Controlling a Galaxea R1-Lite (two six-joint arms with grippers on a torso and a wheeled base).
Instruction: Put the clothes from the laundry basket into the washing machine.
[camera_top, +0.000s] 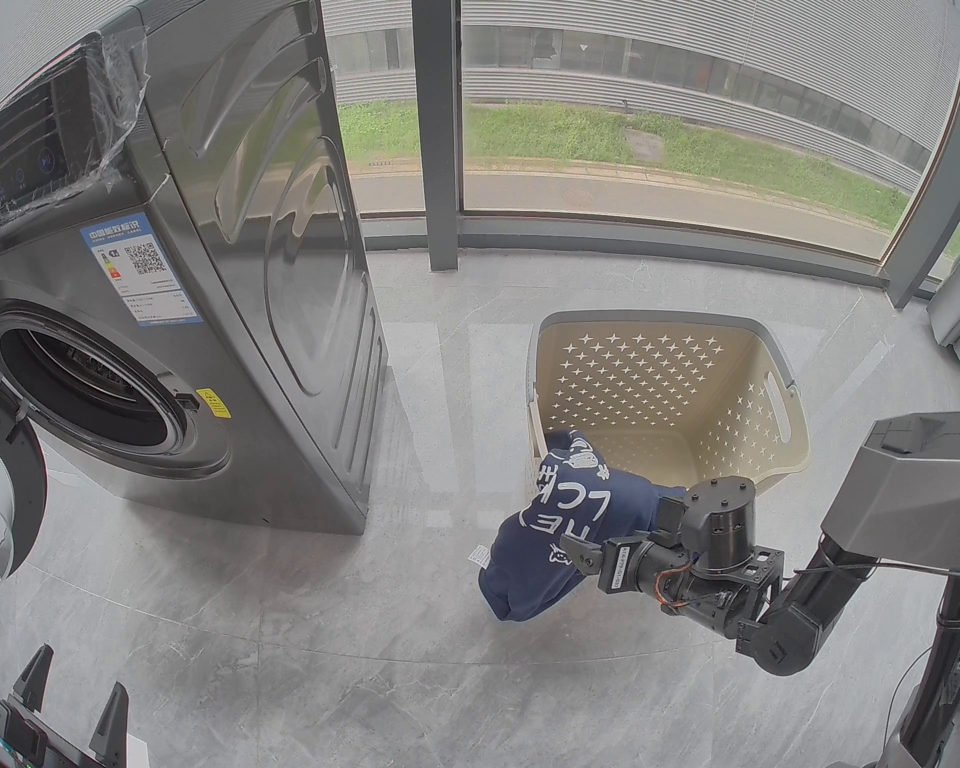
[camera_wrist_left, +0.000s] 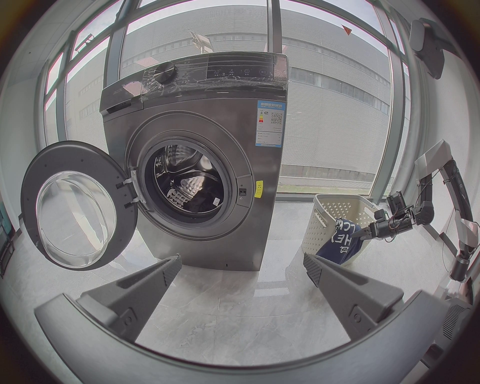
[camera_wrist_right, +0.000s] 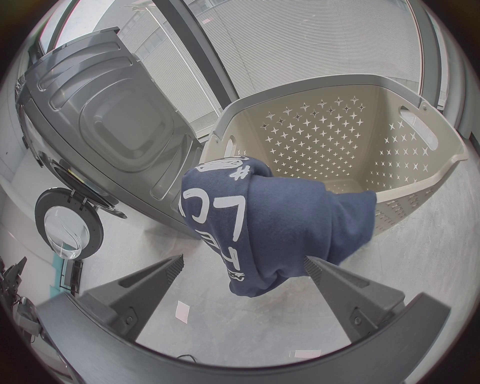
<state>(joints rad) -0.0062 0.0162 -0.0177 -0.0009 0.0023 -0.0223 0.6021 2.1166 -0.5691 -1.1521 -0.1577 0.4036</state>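
The dark blue garment (camera_top: 560, 530) with white lettering hangs over the near rim of the laundry basket (camera_top: 650, 318), at the corner toward the washing machine (camera_top: 250, 250). Most of the cloth droops down the outside of the basket wall toward the floor (camera_top: 300, 620). The rest of the basket's perforated beige interior shows bare.

The right hand (camera_wrist_right: 241, 260) sits just at the garment on its outer side, its fingers (camera_wrist_right: 350, 295) spread wide with the cloth bunched ahead of them; one fingertip meets the fabric's edge, and nothing is pinched.

A small white slip (camera_top: 479, 556) lies on the floor beside the hanging cloth.

The washing machine stands well apart from the basket, its round door (camera_wrist_left: 75, 205) swung fully open and the drum (camera_wrist_left: 187, 182) exposed. The left hand (camera_wrist_left: 241, 259) is low in front of the machine, fingers spread and holding nothing.
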